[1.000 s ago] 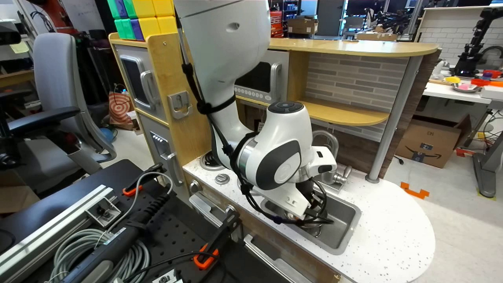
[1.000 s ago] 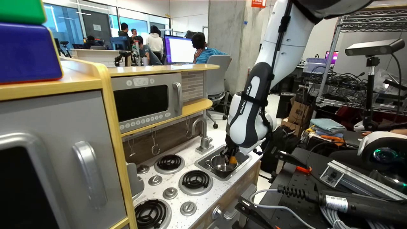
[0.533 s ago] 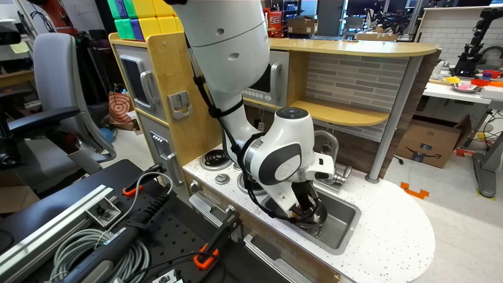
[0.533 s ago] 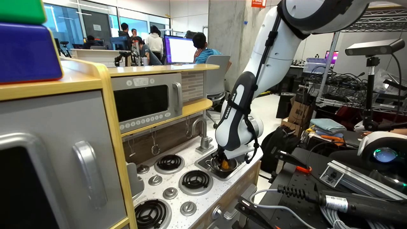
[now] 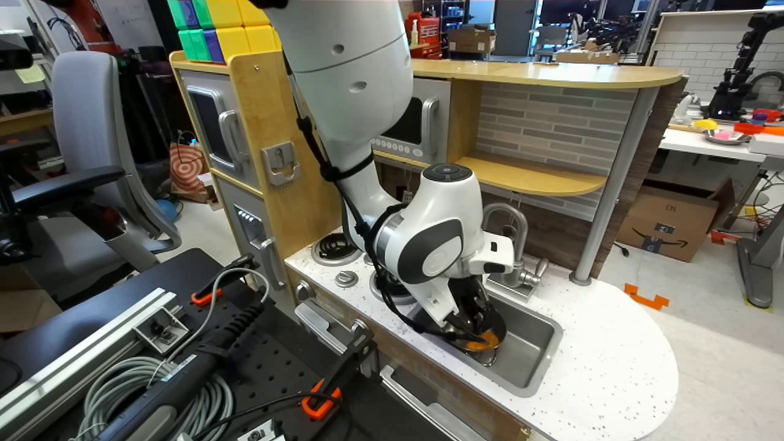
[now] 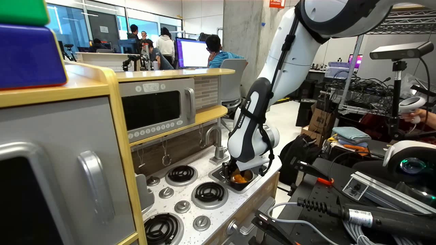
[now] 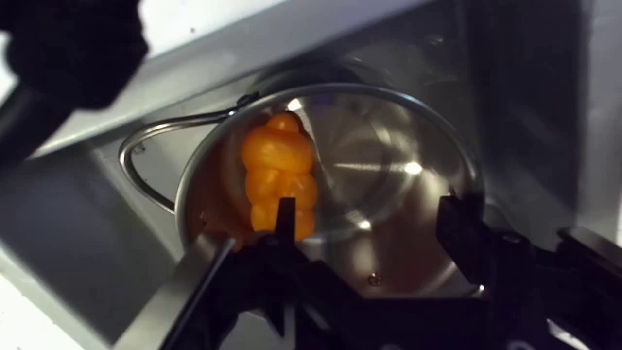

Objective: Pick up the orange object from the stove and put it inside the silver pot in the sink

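The orange object (image 7: 279,155), lumpy and glossy, lies inside the silver pot (image 7: 335,88), against the wall on the handle's side in the wrist view. Both exterior views show its orange colour (image 5: 487,342) (image 6: 239,178) within the pot, partly behind the gripper. My gripper (image 7: 367,200) is open over the pot, its two dark fingers wide apart with mostly the pot's interior between them. One finger (image 7: 285,218) overlaps the lower end of the orange object in the wrist view; whether they touch I cannot tell. The pot stands in the sink (image 5: 542,367).
A faucet (image 6: 214,139) rises behind the sink. The stove's black burners (image 6: 209,193) and several grey knobs (image 6: 182,206) are beside it on the speckled counter. A yellow shelf (image 5: 533,174) and a microwave (image 6: 153,109) stand above. The pot's wire handle (image 7: 170,124) sticks out toward the sink wall.
The gripper has gone from shut to open, and the orange object, earlier at the fingers, now lies in the pot. The arm has shifted toward the stove side over the last second.
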Controlling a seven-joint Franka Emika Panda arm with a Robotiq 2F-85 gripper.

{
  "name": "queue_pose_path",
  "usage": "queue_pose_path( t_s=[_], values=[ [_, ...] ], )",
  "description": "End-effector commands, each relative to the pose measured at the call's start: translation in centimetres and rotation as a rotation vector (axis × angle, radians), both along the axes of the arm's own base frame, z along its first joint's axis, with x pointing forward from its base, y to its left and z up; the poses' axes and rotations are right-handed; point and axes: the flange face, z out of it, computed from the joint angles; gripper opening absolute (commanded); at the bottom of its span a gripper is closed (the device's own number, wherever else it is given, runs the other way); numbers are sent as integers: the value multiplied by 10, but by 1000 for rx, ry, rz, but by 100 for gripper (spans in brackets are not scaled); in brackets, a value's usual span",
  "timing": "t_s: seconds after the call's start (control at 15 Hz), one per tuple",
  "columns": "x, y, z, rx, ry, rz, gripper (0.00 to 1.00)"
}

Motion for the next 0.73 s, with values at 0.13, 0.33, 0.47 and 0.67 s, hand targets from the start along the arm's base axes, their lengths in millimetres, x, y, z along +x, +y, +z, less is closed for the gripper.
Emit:
queue_pose_path(
  t_s=[0.13, 0.33, 0.47, 0.67],
  values=[
    [-47, 27, 67, 9, -96, 61, 100],
    [-72, 36, 93, 42, -116, 63, 100],
    [-58, 36, 75, 34, -101, 47, 100],
    [-72, 40, 92, 56, -95, 46, 100]
  ],
)
